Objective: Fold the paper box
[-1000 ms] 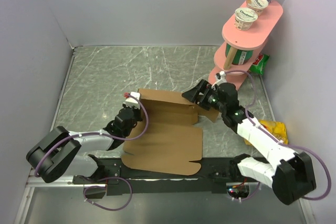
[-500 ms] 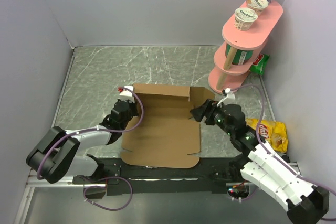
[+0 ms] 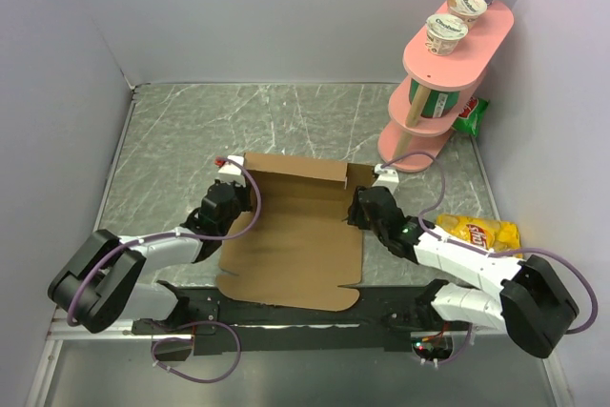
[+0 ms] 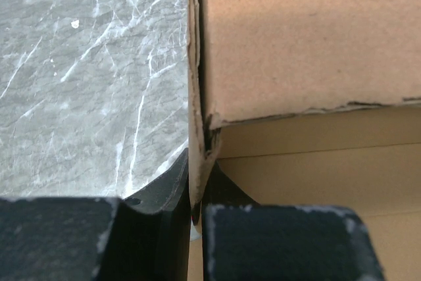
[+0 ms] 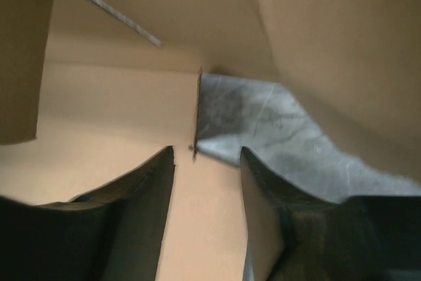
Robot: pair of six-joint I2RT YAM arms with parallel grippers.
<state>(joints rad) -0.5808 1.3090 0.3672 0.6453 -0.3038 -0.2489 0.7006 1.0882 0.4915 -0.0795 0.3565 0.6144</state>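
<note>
The paper box (image 3: 295, 235) is a brown cardboard sheet lying flat mid-table, with its back panel (image 3: 291, 171) standing up. My left gripper (image 3: 229, 199) is shut on the box's raised left side flap; in the left wrist view the jaws (image 4: 195, 182) pinch that thin cardboard edge (image 4: 195, 97). My right gripper (image 3: 362, 207) sits at the box's right edge and is open. In the right wrist view its fingers (image 5: 207, 153) are spread over the cardboard (image 5: 118, 97), and the sheet's cut edge lies between them.
A pink tiered shelf (image 3: 434, 111) with yogurt cups (image 3: 446, 33) stands at the back right, with a green packet (image 3: 471, 113) beside it. A yellow chip bag (image 3: 481, 233) lies right of the right arm. Grey walls close the left, back and right sides.
The back panel has swung from leaning forward to standing at the rear, and the box lies more open. My right arm dropped low and reached in to the right edge. The left gripper kept its hold.
</note>
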